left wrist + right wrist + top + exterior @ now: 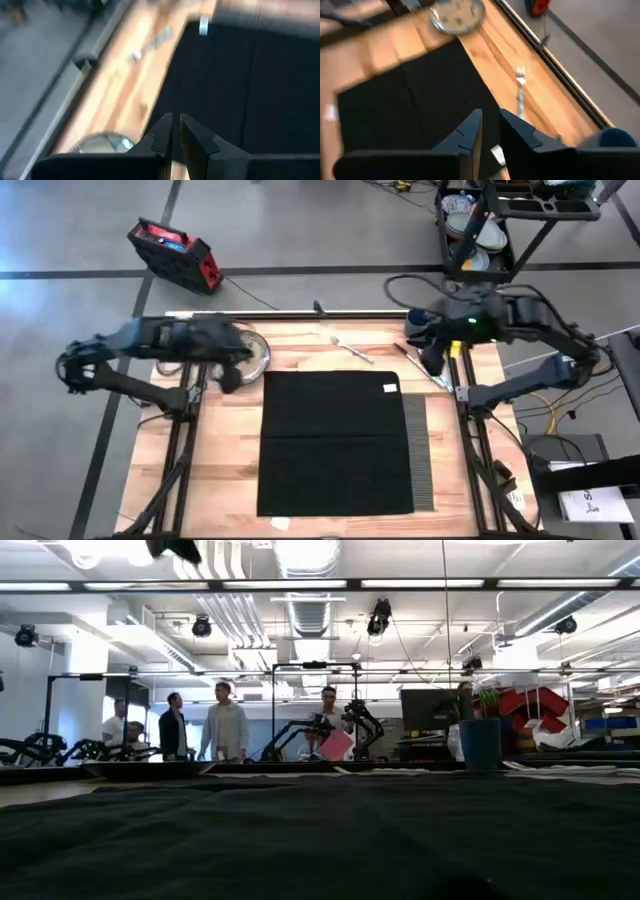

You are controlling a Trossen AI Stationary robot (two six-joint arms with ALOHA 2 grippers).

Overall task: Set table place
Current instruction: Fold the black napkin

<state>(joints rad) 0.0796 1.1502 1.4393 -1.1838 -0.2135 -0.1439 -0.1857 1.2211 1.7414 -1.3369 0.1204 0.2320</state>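
I've got the black napkin [335,442] spread over the placemat [419,450] mid table [230,480]; only the mat's ribbed strip shows along the napkin's right edge. Nothing's on the cloth yet, so by my read I'm early in the job: cloth laid, dishes and cutlery to come.

Left gripper [231,378] sits just off the napkin's far-left corner, right beside the plate [252,350], which lies on bare wood at the far-left of the cloth. Left wrist view shows its jaws nearly closed, thin slit only, nothing btwn them. Right gripper [433,363] is near the far-right corner, close to the blue cup [418,322]. Its jaws are narrow too, small gap, empty.

Fork [351,348] lies on wood past the napkin's far edge. More cutlery [425,368] is by the right gripper, partly hidden by the arm; can't tell knife from spoon.

Next move, I reckon: plate first, w/ left arm. Needs jaws opened wide, drop to the rim, pinch the edge, lift and set it mid napkin. Rim is thin and shiny, so the grip could slip. Right arm can take the cup after.
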